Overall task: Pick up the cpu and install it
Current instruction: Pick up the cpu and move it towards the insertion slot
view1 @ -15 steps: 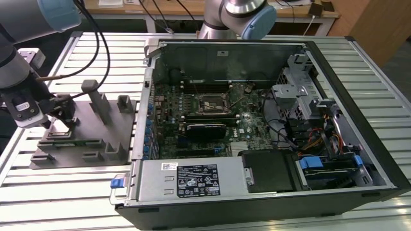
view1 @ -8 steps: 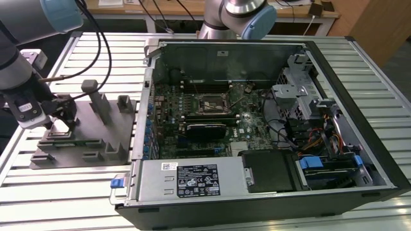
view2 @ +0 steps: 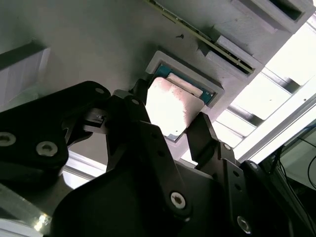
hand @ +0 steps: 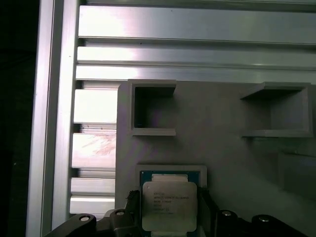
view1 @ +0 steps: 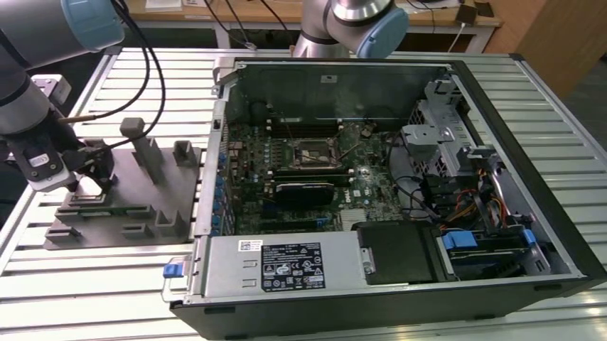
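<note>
Gripper (view1: 93, 186) is down low over the grey fixture (view1: 142, 213), at its end on the exterior view's left. In the first wrist view the cpu (hand: 169, 205) lies flat in a square pocket of that fixture. The second wrist view has the fingers (view2: 205, 136) spread, one each side of it, contact hard to call. Just beside the fixture, on the exterior view's right, sits the open PC case (view1: 559, 234).

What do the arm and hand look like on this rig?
The arm has silver-grey tube links and pale blue joint caps, with black cables draped along it. A pale box with a small label sits near the wrist. The hand is matte black, built of angular linkage plates fastened with silver screw heads.
</note>
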Tool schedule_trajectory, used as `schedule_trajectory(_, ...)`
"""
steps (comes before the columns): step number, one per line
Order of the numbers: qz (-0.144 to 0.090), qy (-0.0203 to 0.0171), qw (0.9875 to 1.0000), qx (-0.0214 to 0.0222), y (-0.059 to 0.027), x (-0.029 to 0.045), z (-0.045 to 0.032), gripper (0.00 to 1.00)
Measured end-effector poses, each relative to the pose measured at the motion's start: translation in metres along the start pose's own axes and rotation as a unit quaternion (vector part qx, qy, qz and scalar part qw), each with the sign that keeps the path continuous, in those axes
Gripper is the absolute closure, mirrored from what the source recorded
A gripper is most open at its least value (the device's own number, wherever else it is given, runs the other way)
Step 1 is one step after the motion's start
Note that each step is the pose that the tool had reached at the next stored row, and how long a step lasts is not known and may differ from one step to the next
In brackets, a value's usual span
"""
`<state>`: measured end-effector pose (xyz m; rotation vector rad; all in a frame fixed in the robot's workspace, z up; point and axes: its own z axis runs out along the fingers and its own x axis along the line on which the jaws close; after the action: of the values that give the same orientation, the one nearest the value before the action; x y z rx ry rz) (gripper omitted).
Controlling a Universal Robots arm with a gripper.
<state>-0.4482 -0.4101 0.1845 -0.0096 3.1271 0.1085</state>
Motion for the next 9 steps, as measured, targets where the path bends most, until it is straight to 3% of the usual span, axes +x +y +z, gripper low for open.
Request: schedule_trajectory(9,0.0,-0.0001,1.0,-0.0021,0.0,-0.0001,0.0004,0.41)
